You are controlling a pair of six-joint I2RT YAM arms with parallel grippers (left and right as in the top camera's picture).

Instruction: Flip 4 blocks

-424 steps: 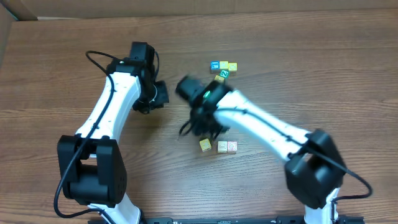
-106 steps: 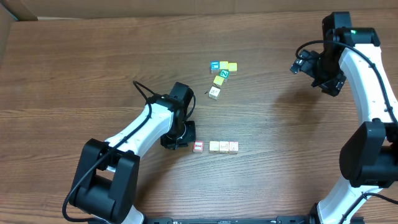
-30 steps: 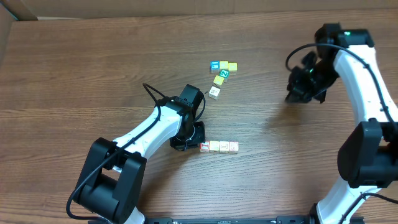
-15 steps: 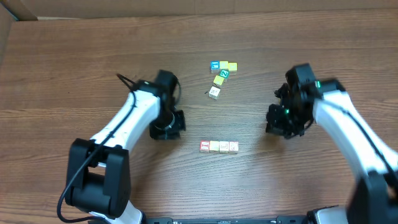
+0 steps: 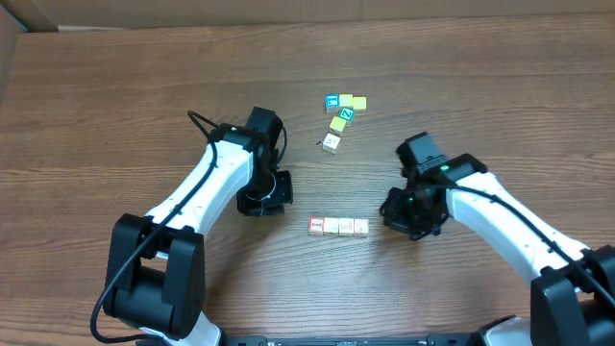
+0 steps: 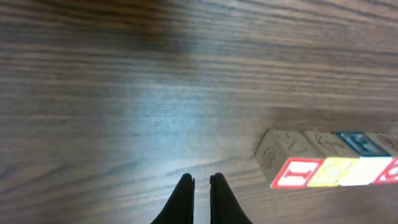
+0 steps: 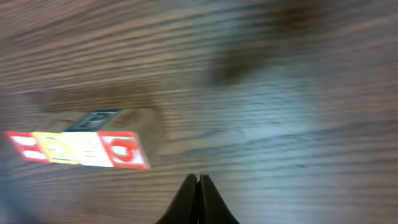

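We find the four blocks (image 5: 338, 226) in one touching row on the counter (image 5: 144, 58). The left tool (image 6: 202, 179) and the right tool (image 7: 198, 178) flank it, both closed and empty, probably for nudging.

From overhead I get bright, even light and a sharp picture, with soft shadows on the counter (image 5: 106, 106). The left wrist view shows pale glare mid-frame. The right wrist view is smeared, and the blocks (image 7: 78, 149) blur.
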